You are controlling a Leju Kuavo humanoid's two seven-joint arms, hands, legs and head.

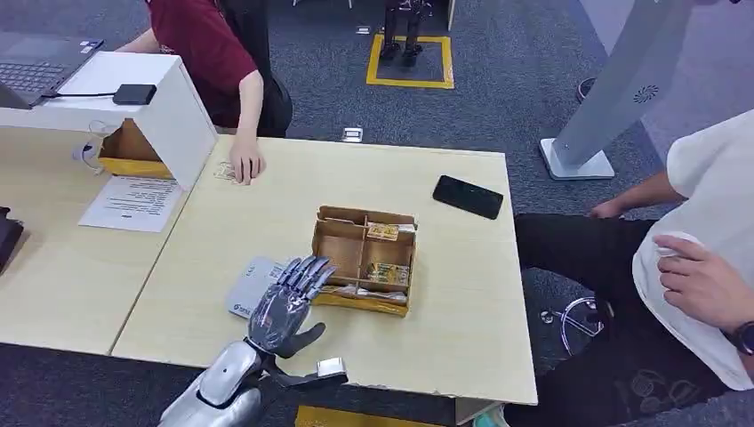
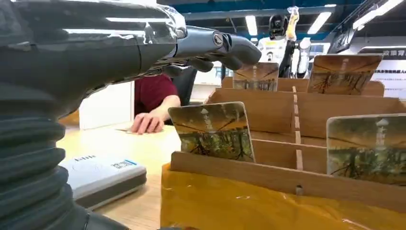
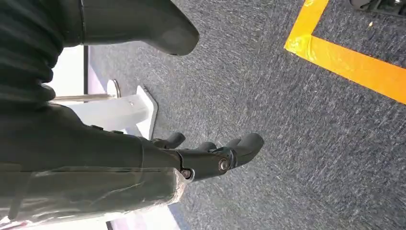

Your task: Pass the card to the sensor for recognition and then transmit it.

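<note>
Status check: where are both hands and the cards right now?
Left robot hand open, empty, above the card reader beside the card box. Right robot hand empty, hanging over carpet. Cards in box, none picked. Nothing blocking.

Floor: grey carpet (image 1: 498, 98), marked with a yellow taped square (image 1: 410, 60) beyond the far edge of the tables. Furniture: two light wooden tables (image 1: 267, 191) set edge to edge; white angled stand (image 1: 169, 98) at the far left; white pillar on a flat base (image 1: 578, 160) off the far right corner. Lighting, from the left wrist view: long ceiling strip lamps (image 2: 252, 24) under a dark ceiling. Yellow tape line (image 3: 354, 60) on grey carpet in the right wrist view.
</note>
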